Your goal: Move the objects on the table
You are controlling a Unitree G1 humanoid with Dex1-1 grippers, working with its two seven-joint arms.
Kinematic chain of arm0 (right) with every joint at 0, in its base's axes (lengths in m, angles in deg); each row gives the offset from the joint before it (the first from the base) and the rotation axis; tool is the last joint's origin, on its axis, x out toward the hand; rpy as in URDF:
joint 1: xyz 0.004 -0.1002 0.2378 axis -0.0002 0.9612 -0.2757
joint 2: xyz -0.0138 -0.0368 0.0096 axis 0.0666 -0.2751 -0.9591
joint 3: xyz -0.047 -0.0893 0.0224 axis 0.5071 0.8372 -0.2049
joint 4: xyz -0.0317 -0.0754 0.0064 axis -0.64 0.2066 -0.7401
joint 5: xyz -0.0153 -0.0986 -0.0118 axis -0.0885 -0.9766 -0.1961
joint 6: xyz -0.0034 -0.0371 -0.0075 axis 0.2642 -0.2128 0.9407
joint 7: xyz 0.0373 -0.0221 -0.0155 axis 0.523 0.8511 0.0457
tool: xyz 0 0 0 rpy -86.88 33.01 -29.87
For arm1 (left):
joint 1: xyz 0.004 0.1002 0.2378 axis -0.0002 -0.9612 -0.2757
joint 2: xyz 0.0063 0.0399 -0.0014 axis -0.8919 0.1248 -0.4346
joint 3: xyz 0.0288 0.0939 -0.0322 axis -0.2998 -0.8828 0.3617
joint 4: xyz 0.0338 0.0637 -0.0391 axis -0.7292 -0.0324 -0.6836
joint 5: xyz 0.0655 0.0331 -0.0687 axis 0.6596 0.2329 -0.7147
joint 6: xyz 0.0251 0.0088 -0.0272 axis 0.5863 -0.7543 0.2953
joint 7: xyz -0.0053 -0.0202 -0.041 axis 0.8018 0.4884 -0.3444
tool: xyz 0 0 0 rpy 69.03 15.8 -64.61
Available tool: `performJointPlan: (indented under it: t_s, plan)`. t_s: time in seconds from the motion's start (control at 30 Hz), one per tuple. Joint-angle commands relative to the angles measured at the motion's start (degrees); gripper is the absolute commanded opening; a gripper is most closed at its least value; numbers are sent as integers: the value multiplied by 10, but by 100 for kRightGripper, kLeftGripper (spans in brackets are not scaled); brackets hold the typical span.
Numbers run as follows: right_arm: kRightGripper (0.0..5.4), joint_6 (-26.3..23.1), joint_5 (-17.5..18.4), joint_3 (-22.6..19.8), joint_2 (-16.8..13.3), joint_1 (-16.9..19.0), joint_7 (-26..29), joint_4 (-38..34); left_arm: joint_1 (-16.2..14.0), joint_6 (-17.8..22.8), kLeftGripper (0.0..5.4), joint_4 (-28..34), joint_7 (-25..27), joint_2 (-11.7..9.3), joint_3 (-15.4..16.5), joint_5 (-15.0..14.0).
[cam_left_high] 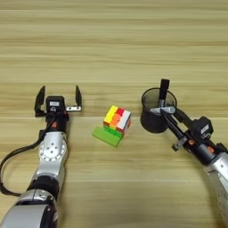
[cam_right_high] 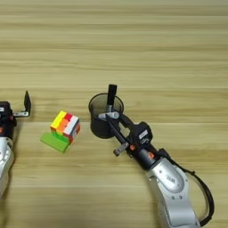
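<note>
1. My right end effector [cam_right_high: 110, 116] is at the rim of the black mesh cup [cam_right_high: 103, 121], clamped on a black-capped pen [cam_right_high: 110, 95] standing in it.
2. Left end effector [cam_left_high: 59, 99] rests spread wide and empty on the wood-grain desk [cam_left_high: 114, 49].
3. The multicoloured puzzle cube [cam_left_high: 117, 120] sits touching the flat green block [cam_left_high: 106, 136]; I judge lifting the pen comes next.

One puzzle cube [cam_left_high: 117, 118], one green block [cam_left_high: 107, 136], one mesh cup [cam_left_high: 156, 116], one marker [cam_left_high: 164, 91].

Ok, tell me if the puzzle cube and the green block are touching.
Touching. In the left eye view, the puzzle cube sits directly against the green block, overlapping its rear edge with no table showing between them.
</note>
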Motion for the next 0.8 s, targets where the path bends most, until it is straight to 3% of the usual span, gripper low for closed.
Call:
performJointPlan:
  t_s: [0.03,0.8]
  plan:
    - [75,3,-1,-2,-1,-4,-3,1,3,10,540,-3,-3,-4,-2,8]
    - [75,-16,31,-4,-5,7,-3,-62,6,11,540,-4,-7,-1,-4,10]
